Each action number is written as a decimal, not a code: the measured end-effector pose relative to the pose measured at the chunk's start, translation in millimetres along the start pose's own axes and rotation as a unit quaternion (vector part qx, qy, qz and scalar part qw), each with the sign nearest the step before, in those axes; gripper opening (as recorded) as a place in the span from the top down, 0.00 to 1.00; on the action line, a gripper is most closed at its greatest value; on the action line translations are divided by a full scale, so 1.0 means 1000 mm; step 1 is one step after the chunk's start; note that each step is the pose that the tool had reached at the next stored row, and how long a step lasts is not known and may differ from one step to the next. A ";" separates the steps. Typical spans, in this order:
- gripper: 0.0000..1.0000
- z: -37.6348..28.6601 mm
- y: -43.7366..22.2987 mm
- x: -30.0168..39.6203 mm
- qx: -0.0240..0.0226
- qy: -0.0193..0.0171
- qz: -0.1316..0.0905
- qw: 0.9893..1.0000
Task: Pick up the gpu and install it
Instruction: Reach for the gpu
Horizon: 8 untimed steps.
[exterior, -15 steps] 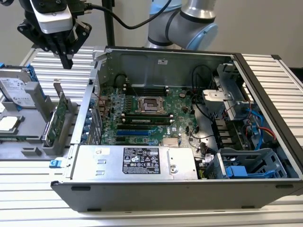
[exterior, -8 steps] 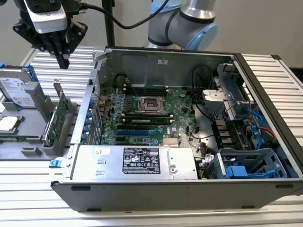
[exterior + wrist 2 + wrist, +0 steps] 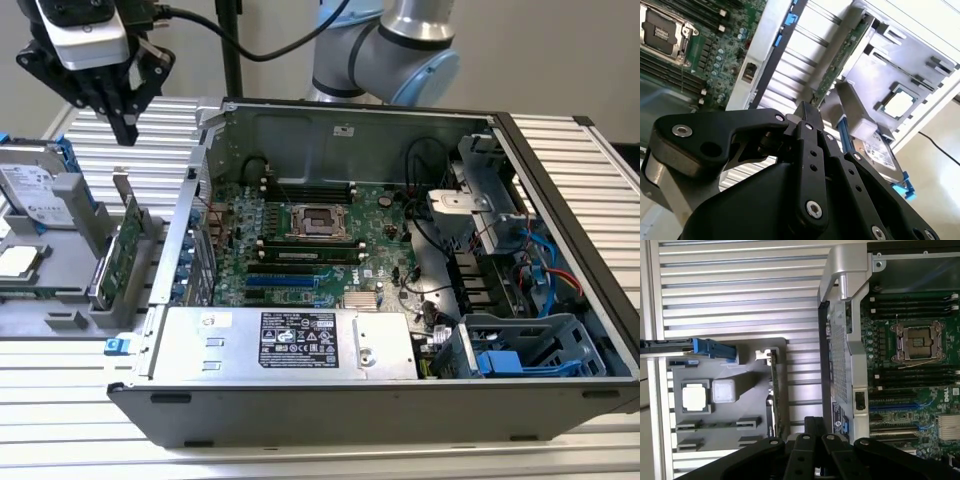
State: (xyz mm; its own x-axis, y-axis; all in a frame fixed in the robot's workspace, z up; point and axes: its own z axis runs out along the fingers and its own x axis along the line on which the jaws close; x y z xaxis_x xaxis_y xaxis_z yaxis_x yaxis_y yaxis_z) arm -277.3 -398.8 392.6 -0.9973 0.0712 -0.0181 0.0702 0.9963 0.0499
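Observation:
The gpu [image 3: 126, 252] is a thin green card with a silver bracket at one end. It stands on edge in a grey holder [image 3: 60, 300] at the exterior view's left, beside the open computer case [image 3: 300, 395]. Both wrist views catch the card edge-on [image 3: 840, 65] [image 3: 774, 395]. My gripper [image 3: 124, 128] hangs well above the card with its black fingers [image 3: 806, 114] [image 3: 814, 424] pressed together, holding nothing. The green motherboard [image 3: 300, 232] lies inside the case, with blue slots [image 3: 285, 284] near its front edge.
A silver hard drive [image 3: 38, 195] with blue rails and a processor chip [image 3: 20, 262] also sit in the grey holder. Inside the case are a power supply [image 3: 290, 342], cables and a drive cage [image 3: 520, 350]. The ribbed metal table [image 3: 150, 150] surrounds everything.

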 end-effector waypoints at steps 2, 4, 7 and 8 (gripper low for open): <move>1.00 0.0000 -0.0002 0.0021 0.000 0.000 0.000 1.000; 1.00 -0.0001 -0.0003 0.0044 0.000 0.000 0.000 1.000; 1.00 -0.0002 -0.0006 0.0086 0.000 0.000 0.000 1.000; 1.00 -0.0002 -0.0007 0.0098 0.000 0.000 0.000 1.000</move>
State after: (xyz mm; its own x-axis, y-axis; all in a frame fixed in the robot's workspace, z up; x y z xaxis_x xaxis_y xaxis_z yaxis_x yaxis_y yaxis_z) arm -287.1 -398.8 392.6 -0.9973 0.0712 -0.0181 0.0702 0.9963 0.0501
